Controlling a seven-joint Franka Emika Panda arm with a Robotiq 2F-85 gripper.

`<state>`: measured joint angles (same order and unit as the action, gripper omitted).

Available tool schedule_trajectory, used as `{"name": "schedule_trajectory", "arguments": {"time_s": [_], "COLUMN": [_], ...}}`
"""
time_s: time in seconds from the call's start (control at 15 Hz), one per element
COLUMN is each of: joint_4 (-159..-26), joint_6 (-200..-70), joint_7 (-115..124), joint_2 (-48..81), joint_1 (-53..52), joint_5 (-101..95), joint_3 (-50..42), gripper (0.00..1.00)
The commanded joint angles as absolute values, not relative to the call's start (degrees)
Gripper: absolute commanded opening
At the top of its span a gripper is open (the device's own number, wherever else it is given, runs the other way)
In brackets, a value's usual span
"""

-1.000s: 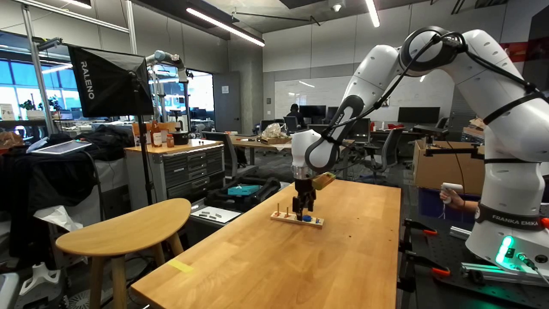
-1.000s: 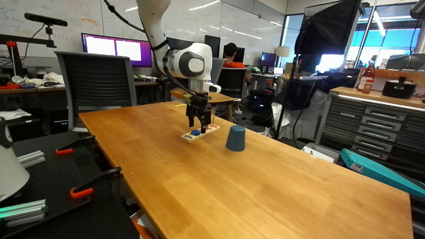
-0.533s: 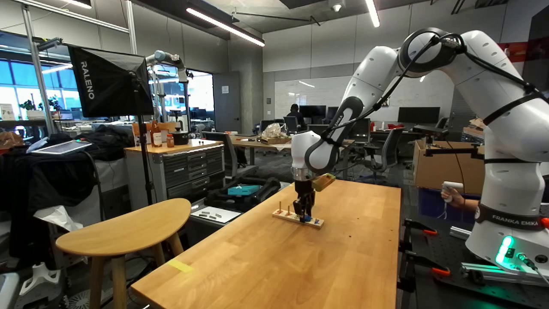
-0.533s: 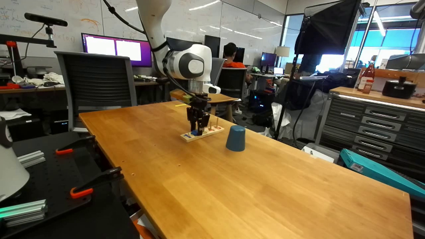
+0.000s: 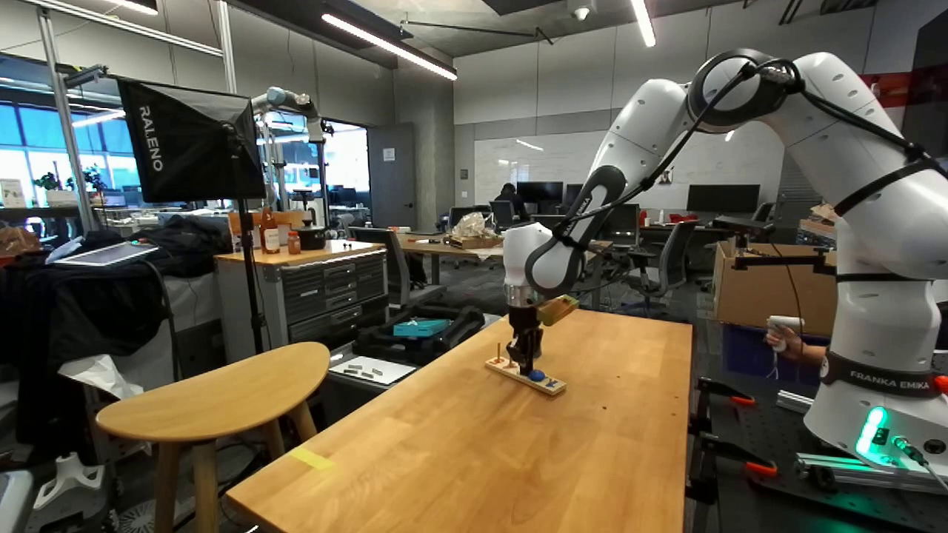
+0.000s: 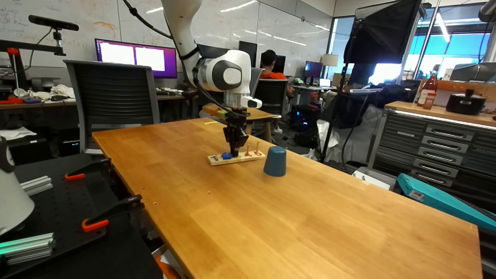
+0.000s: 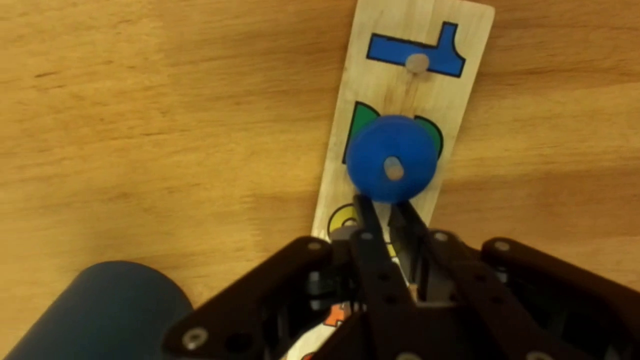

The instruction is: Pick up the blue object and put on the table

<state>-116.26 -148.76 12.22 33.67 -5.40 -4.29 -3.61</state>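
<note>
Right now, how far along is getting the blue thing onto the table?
Done: an upturned blue cup stands on the table, if that's meant. Under way: the hand is down beside the blue bead, not gripping it. Left, if the bead's meant: probably gripping it, lifting it off its peg, setting it down.

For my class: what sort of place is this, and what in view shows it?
Probably a robotics lab: a robot arm marked FRANKA EMIKA, a softbox light marked RALENO, and a whiteboard with handwriting.
</note>
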Motion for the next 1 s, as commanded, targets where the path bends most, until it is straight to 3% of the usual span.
{"name": "schedule_trajectory", "arguments": {"time_s": [0.0, 0.07, 0.2, 0.6, 0.93], "joint_4": [-114.91, -115.05, -115.71, -117.83, -119.17], "joint_6": [-147.81, -147.67, -147.35, -147.12, -147.16], "joint_7": [13.92, 13.91, 13.84, 13.64, 13.62], "joint_2": [34.47, 34.34, 33.80, 32.41, 32.07], "joint_1": [-6.60, -6.61, -6.65, -6.75, -7.06], "joint_5": [-5.28, -5.23, -5.27, -5.09, -4.85], "joint_3": [-5.35, -5.34, -5.30, -4.84, -4.52], "gripper": [0.36, 0.37, 0.48, 0.97, 1.00]}}
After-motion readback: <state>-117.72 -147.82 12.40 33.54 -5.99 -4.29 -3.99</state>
